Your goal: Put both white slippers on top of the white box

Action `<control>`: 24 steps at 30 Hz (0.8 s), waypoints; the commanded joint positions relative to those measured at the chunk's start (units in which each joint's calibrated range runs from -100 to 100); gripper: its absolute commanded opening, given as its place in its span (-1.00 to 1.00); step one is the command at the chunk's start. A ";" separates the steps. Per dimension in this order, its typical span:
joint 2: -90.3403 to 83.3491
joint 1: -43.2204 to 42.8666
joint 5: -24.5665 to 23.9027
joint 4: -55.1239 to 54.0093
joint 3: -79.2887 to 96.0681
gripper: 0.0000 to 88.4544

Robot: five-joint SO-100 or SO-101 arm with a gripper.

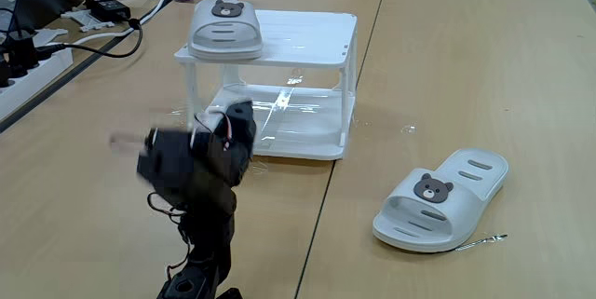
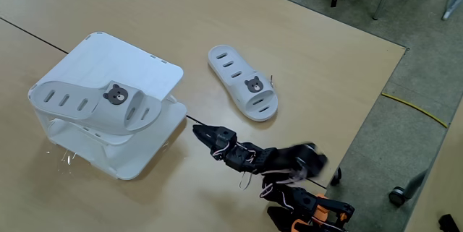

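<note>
One slipper (image 2: 98, 105) atop white box (image 2: 137, 69); other slipper (image 2: 242, 92) on tabletop (image 2: 318, 66). Gripper (image 2: 199, 131) empty, jaws nearly closed, near box, touching nothing.

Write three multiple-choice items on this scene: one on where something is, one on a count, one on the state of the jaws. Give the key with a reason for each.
1. Where is the slipper that is off the stand?
A. On the stand's lower shelf
B. On the bare table beside the stand
C. Held by the arm

2. How many slippers lie on the top of the white box?
A. None
B. One
C. Two

3. How do the jaws stand?
A. Shut, holding nothing
B. Clamped on a slipper
C. Clamped on a leg of the stand

Key:
1 B: the second slipper lies flat on the table, apart from the white box.
2 B: one slipper rests on the top, the other is on the table.
3 A: the gripper tapers to a closed tip over the table, with nothing between the jaws.
</note>
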 commanded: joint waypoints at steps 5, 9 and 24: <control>38.90 15.57 0.42 -31.99 0.80 -0.98; 45.04 29.14 0.42 -37.86 0.17 -0.98; 52.53 42.71 0.42 -41.82 -8.85 -0.83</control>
